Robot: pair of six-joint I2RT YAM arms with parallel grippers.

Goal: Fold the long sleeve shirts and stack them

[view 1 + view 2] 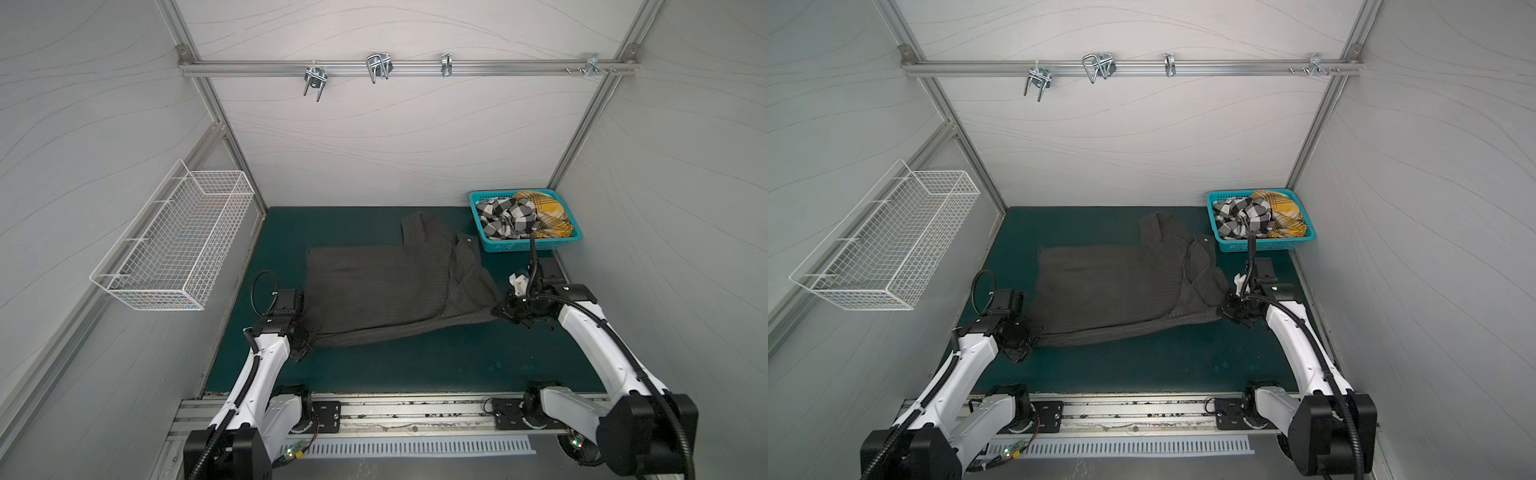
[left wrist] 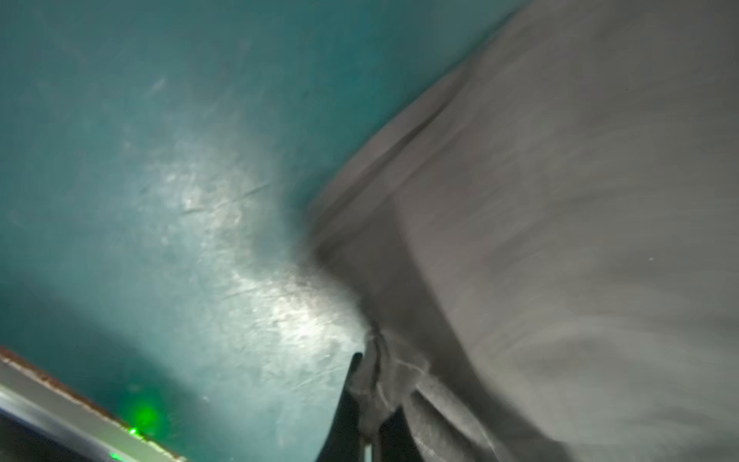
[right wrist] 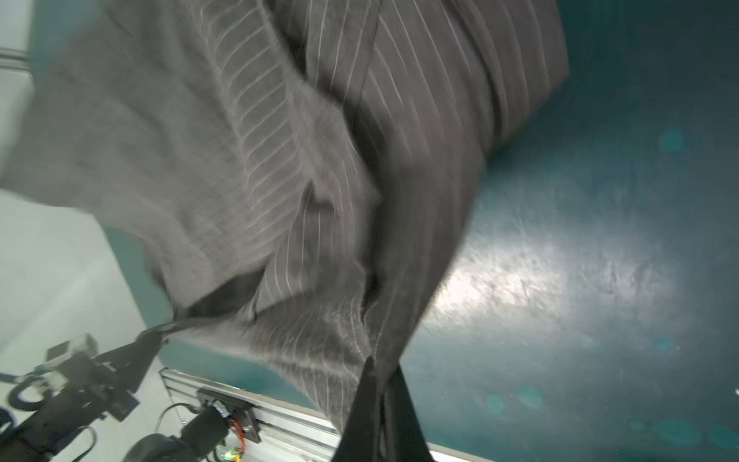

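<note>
Progress: the task is sitting at an early stage. No folded shirt or stack is showing anywhere. The check shirt (image 1: 505, 218) and plaid shirt (image 1: 544, 216) are lying crumpled in the basket (image 1: 519, 247) at the back right, awaiting handling. The charcoal shirt (image 1: 374, 291) is lying spread on the mat (image 1: 415, 365), mid-table, just beside the basket.

Grip: the left gripper (image 1: 311, 332) is pinching the shirt's near left corner, jaws closed on the cloth, as its wrist view confirms. The right gripper (image 1: 498, 309) is pinching the near right corner in the same way. The near edge is running taut between them.

Orientation: the shirt's long axis is running left to right across the mat. The straight hem end appears to be pointing left. The bunched end, with one sleeve (image 1: 419, 224) pointing toward the back wall, is facing the basket.
</note>
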